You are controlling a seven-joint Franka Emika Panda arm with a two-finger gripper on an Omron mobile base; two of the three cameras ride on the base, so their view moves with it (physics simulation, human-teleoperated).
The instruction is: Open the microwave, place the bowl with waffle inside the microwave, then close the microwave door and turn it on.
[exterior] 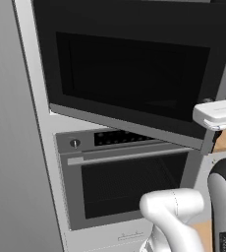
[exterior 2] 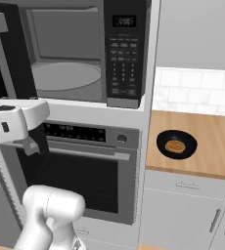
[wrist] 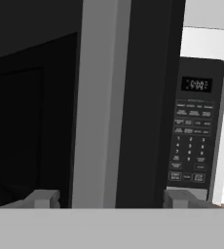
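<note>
You have the microwave door (exterior: 134,78) swung open across the upper frame, and the tool (wrist: 109,197) sits spread wide either side of the door's edge, gripping nothing. The bowl (exterior 2: 176,144) waits at centre right on the tabletop (exterior 2: 212,146), the waffle (exterior 2: 175,145) loose inside. It looks light, rigid and probably slick; pinch its rim and keep it level.

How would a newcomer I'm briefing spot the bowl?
Find the wooden counter right of the oven stack, below the white tile wall. On it sits a small shallow black bowl. It holds an orange-brown waffle, and nothing else sits near it.
</note>
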